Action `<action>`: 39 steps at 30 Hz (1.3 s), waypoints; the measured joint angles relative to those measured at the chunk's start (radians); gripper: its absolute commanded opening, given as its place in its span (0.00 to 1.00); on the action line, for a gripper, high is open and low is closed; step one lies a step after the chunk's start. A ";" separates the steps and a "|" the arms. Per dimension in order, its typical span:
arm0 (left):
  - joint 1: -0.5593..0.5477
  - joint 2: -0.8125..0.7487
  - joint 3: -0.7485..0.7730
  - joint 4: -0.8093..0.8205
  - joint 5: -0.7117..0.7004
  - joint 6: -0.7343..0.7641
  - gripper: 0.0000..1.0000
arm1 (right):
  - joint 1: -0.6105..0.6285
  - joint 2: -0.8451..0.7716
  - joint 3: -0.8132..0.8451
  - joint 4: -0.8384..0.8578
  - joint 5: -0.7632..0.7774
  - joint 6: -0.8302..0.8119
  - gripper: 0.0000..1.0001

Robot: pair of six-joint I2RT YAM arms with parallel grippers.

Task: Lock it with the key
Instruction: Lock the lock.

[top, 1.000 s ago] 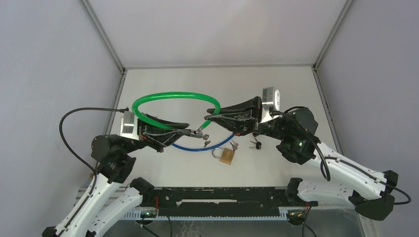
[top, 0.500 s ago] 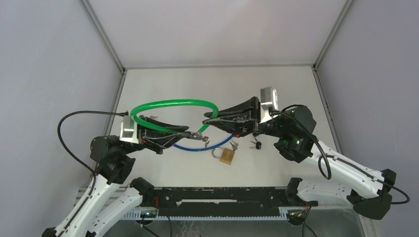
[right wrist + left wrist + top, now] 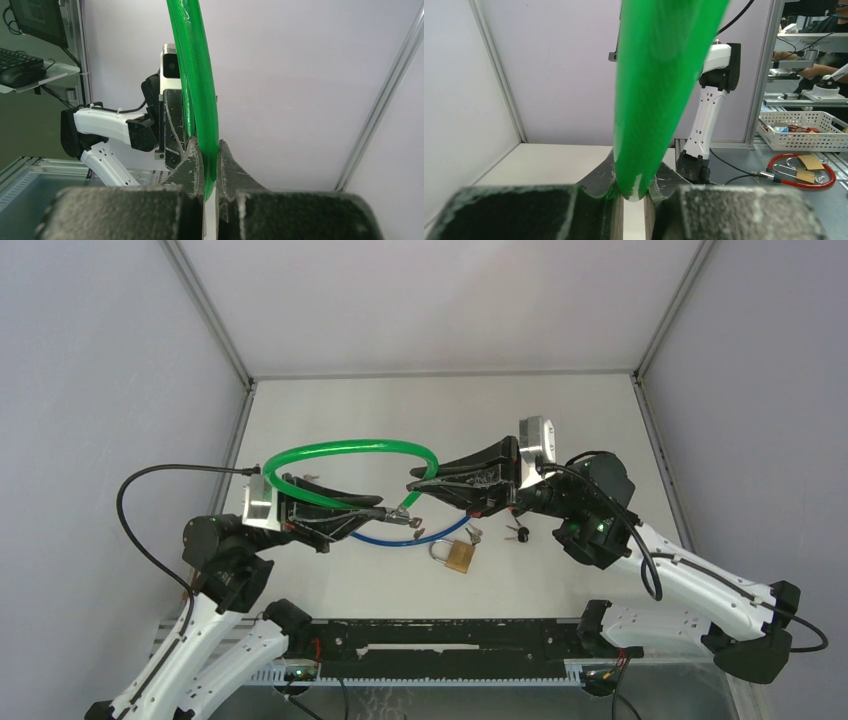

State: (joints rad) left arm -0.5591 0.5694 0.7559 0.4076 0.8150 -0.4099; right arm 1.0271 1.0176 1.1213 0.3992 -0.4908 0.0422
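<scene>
Between the two hands, a green cable lock [image 3: 350,447] arches above the worktop [image 3: 560,420]; left hand [image 3: 383,510] and right hand [image 3: 412,483] each pinch it.

A brass padlock [image 3: 459,556] lay on the pale table [image 3: 560,430], its shackle just beside a blue cable [image 3: 395,542]; black-headed keys [image 3: 519,532] lay nearby, apart from it; outside the enclosure, a white mesh basket [image 3: 804,130] stood near a red cable loop [image 3: 801,172]; a keyboard [image 3: 20,62] rested on a shelf.
</scene>
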 measured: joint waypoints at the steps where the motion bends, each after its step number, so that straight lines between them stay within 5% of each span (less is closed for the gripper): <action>1: 0.000 0.000 0.000 0.000 0.000 0.000 0.00 | 0.000 0.000 0.000 -0.003 0.000 0.000 0.00; 17: -0.002 0.037 0.056 -0.015 -0.139 -0.186 0.00 | -0.002 0.042 0.000 0.065 0.044 0.021 0.00; 39: 0.097 0.051 0.135 -0.056 -0.209 -0.221 0.00 | -0.017 0.154 0.042 0.246 0.023 0.206 0.00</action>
State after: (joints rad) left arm -0.4622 0.6209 0.8906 0.3519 0.6060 -0.6308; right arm 1.0103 1.1717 1.1633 0.6456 -0.4683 0.2481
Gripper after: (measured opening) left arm 0.177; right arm 0.043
